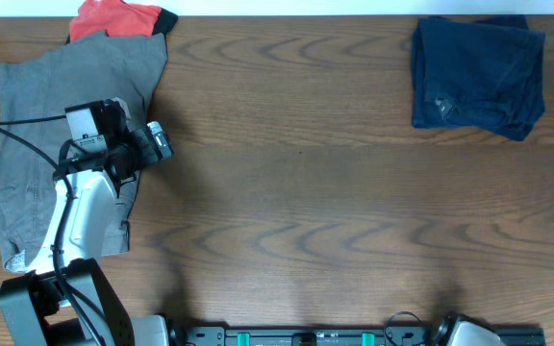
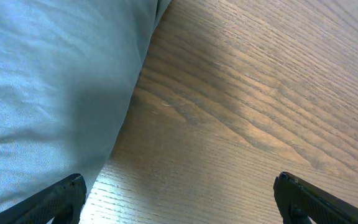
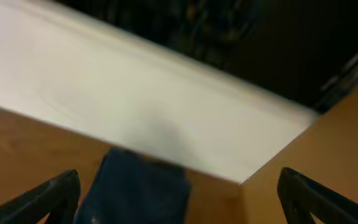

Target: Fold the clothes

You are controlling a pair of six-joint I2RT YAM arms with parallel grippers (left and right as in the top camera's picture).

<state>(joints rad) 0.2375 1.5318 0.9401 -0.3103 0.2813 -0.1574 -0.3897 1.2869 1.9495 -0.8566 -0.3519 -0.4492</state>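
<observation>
Grey shorts (image 1: 37, 144) lie spread at the left of the wooden table, with a red-orange garment (image 1: 113, 17) at their far edge. Folded dark navy shorts (image 1: 476, 75) lie at the far right. My left gripper (image 1: 162, 140) is open and empty over the right edge of the grey shorts. In the left wrist view its fingers (image 2: 179, 199) straddle bare wood, with grey cloth (image 2: 48, 93) to the left. My right gripper (image 3: 179, 199) is open and empty, held off the table. The blurred right wrist view shows the navy shorts (image 3: 138, 186) ahead. The right arm base sits at the overhead view's bottom edge.
A white wall or board (image 3: 135, 112) runs behind the table's far edge. A black rail (image 1: 354, 336) with arm mounts lies along the near edge. The left arm's white link (image 1: 80, 216) lies over the grey shorts.
</observation>
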